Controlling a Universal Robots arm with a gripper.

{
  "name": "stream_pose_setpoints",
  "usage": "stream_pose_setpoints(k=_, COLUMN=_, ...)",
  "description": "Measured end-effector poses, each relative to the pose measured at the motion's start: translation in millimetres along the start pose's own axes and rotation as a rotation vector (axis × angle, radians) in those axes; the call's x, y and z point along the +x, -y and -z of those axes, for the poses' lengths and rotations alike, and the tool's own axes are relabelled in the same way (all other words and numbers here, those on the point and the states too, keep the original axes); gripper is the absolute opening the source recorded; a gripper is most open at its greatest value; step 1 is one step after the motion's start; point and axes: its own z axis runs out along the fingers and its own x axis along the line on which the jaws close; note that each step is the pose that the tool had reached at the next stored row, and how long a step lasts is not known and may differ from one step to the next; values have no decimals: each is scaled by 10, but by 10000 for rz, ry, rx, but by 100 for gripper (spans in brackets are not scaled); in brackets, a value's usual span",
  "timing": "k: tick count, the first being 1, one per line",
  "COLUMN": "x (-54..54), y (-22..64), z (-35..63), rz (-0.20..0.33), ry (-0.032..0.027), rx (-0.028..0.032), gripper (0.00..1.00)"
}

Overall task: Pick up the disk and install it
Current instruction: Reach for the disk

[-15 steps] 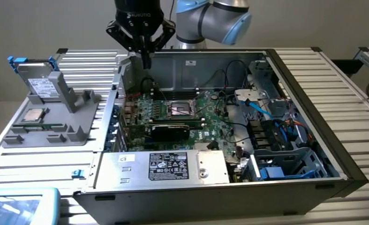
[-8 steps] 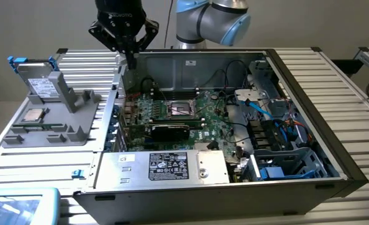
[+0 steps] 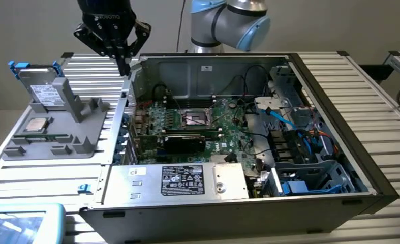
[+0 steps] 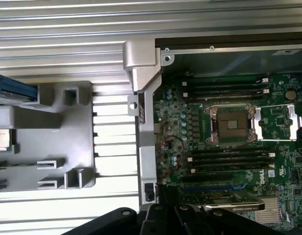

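Note:
The disk (image 3: 42, 87), a silver-grey drive with a white label in a bright blue carrier, stands tilted in the grey holder (image 3: 57, 133) at the exterior view's left. In the wrist view I see its blue edge (image 4: 13, 90) beside the holder (image 4: 53, 147). My gripper (image 3: 124, 70) hangs above the left wall of the open computer case (image 3: 118, 152), to the right of the disk and apart from it. Its fingers are shut with nothing between them.
The case holds a motherboard (image 3: 193, 127) with an open CPU socket (image 4: 232, 125), a silver box with a black-white label (image 3: 186, 180) and a blue-edged drive cage (image 3: 308, 183). A small CPU chip (image 3: 37, 124) lies on the holder. The arm's base (image 3: 227, 23) stands behind the case.

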Motion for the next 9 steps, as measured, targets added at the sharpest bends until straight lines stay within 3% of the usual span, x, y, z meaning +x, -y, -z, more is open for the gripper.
stream_pose_setpoints(k=9, x=370, y=-103, z=-5, rz=-1, ry=-4, rx=1, gripper=11)
